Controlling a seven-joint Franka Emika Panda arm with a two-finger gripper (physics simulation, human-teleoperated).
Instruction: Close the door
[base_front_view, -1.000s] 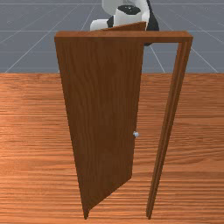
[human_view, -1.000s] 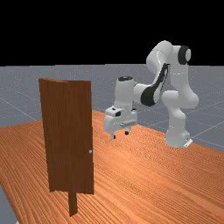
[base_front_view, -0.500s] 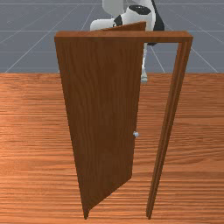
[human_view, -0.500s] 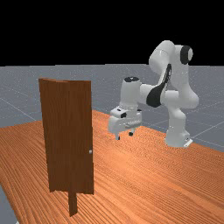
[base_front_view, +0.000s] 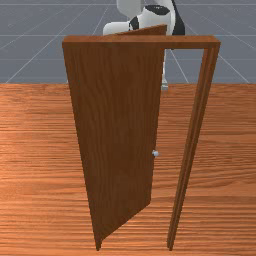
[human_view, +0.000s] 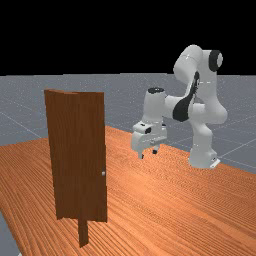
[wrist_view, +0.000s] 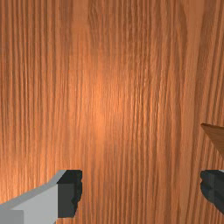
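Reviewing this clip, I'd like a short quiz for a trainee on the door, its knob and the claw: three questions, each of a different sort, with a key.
1. True or false: In the front view, the door stands ajar in its door frame.
2. Multiple choice: Where is the doorknob?
A) On the frame's top bar
B) By the door's free edge
C) Lying on the wooden table
3. Fill in the blank, "touching" or "apart": The claw hangs away from the door, and its two fingers stand ____.

Key: 1. True; 2. B; 3. apart
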